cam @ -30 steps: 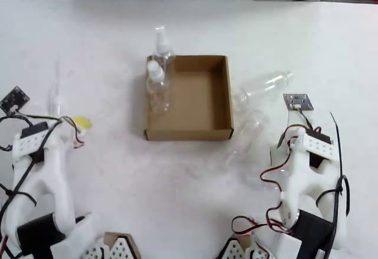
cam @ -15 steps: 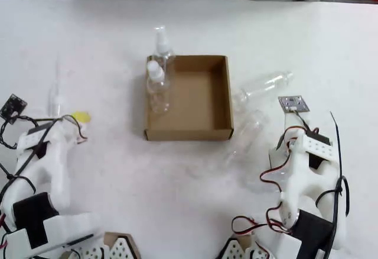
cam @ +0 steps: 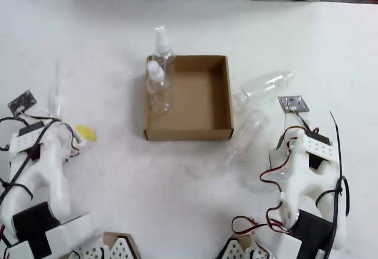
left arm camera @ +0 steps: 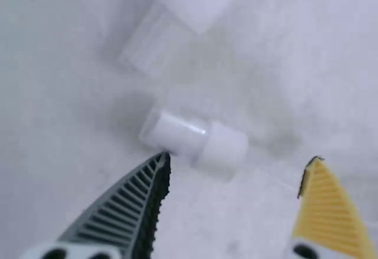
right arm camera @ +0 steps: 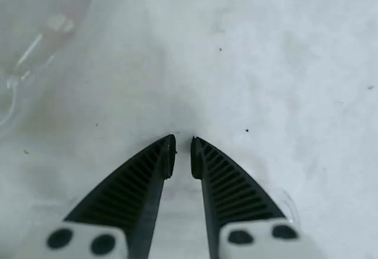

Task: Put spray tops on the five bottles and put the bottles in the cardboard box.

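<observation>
The cardboard box [cam: 214,130] sits mid-table. One capped clear bottle [cam: 157,87] stands inside along its left wall. Another capped bottle [cam: 162,45] stands in the box's back left corner. Two uncapped clear bottles [cam: 263,86] [cam: 248,129] lie to the right of the box. A white spray top [cam: 56,100] [left arm camera: 195,142] lies on the table at the left. My left gripper [left arm camera: 238,159] is open, its grey and yellow fingers either side of that top and just short of it. My right gripper [right arm camera: 182,143] is shut over bare table, beside a clear bottle [right arm camera: 32,46].
The yellow finger [cam: 86,132] of the left arm shows left of the box. The right arm [cam: 304,152] stands at the front right, close to the nearer lying bottle. Further off from the left gripper lies a blurred white piece [left arm camera: 177,16].
The left arm has shifted to the left and turned a little, and its yellow finger now lies lower on the table. The right arm has hardly moved.
</observation>
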Motion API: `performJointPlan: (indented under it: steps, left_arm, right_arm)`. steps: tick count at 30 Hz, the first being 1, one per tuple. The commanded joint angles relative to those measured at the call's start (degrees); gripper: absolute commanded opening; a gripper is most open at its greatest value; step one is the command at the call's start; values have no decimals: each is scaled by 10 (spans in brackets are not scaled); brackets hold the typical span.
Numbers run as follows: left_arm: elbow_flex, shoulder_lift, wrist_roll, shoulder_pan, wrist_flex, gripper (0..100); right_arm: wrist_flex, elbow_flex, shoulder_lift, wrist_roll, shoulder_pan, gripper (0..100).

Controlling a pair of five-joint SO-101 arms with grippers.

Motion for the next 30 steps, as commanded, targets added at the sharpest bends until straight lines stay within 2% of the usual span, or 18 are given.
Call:
performJointPlan:
  steps: [1,4,8,14,17,23,25,30]
  left_arm:
    - [-19,-59,-108,-26,18,347]
    - [-22,-78,-84,-34,18,347]
    - [-19,-96,18,-27,32,351]
    - [7,-101,116,29,45,351]
    - [56,-101,141,38,-16,352]
    - [159,-100,203,35,-231,347]
    - [181,-100,215,35,-281,347]
    - [184,-97,223,35,-298,346]
  right_arm:
    - [-7,-3,-8,4,0,33]
    - [-7,-3,-8,4,0,33]
    - [-7,-3,-8,4,-9,34]
    - [-7,-3,-8,4,-9,34]
    - [-7,-3,-8,4,-9,34]
    - [-7,-3,-8,5,-9,34]
    - [-7,-3,-8,5,-9,34]
    - [-7,-3,-8,5,-9,34]
